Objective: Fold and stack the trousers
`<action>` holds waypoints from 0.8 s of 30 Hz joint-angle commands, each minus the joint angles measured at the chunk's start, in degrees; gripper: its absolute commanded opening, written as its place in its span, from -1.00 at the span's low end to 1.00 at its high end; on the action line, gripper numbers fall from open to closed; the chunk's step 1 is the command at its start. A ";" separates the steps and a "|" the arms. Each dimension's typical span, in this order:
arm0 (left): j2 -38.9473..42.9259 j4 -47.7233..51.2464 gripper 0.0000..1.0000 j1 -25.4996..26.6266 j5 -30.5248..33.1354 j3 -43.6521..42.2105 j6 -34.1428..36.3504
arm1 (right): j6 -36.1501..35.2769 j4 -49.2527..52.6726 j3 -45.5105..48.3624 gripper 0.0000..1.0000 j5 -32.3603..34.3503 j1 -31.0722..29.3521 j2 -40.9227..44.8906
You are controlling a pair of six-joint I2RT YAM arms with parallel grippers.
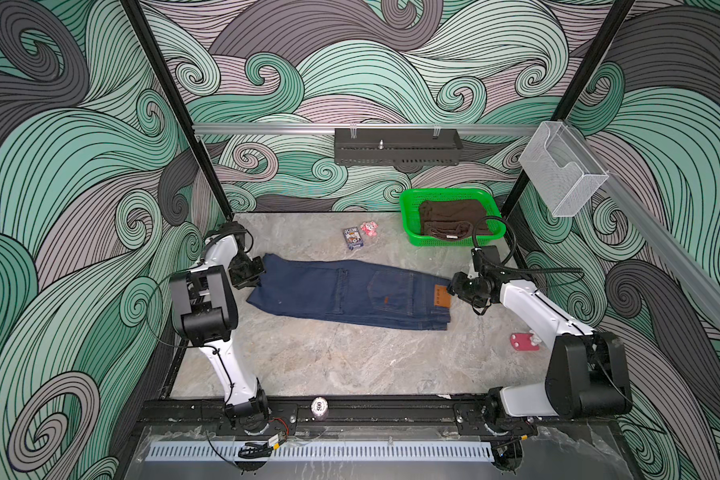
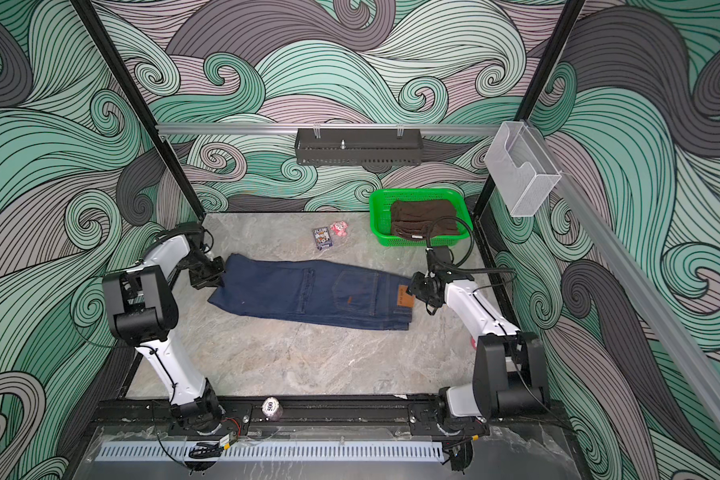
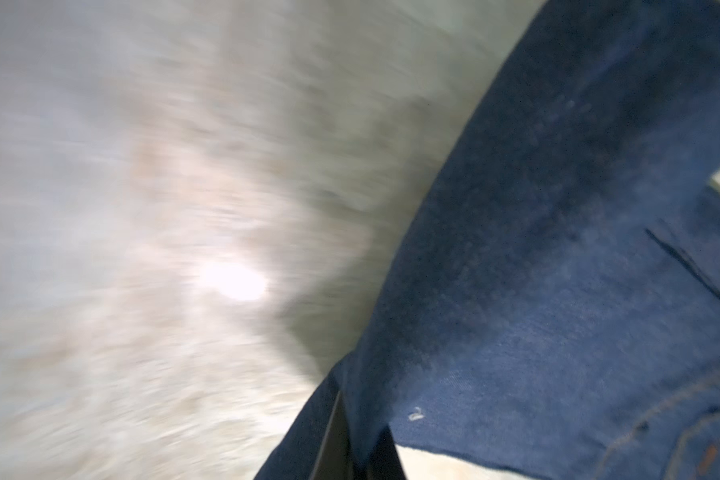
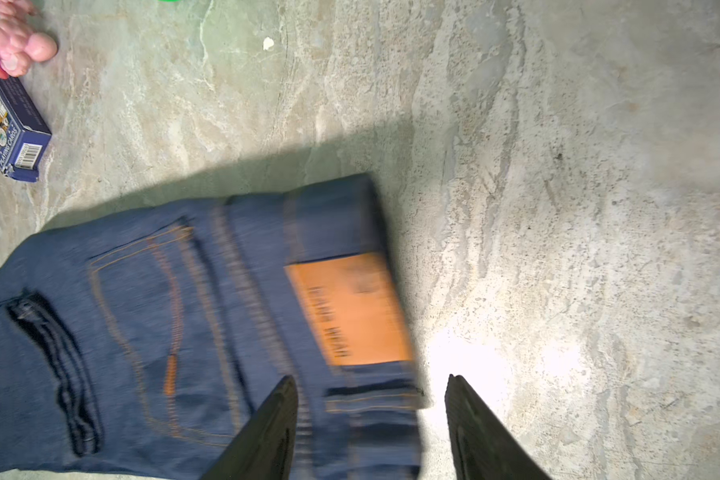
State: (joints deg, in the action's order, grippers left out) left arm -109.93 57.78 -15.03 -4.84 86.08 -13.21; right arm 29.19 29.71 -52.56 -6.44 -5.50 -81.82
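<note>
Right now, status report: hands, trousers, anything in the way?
Left hand shut on the trousers at the fold. Right hand open over the waistband. Card box and pink toy sit apart, beyond the trousers.

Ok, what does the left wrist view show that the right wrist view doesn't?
Left wrist only: the left gripper, jaws shut on a plain edge of the jeans, above a blurred table. Right wrist only: the right gripper, jaws open at the waistband edge, plus the brown patch, a back pocket, a card box and a pink toy. Both: the jeans and the table.
</note>
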 commanded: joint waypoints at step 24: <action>11.83 -1.77 -1.00 0.08 -6.08 0.03 2.05 | 5.53 -15.76 2.28 -0.22 -19.08 -6.80 -17.78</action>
State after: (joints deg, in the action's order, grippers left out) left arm -101.91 57.23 -16.67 -7.03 86.89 -12.27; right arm 34.04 15.31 -51.22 -23.38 -11.75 -98.41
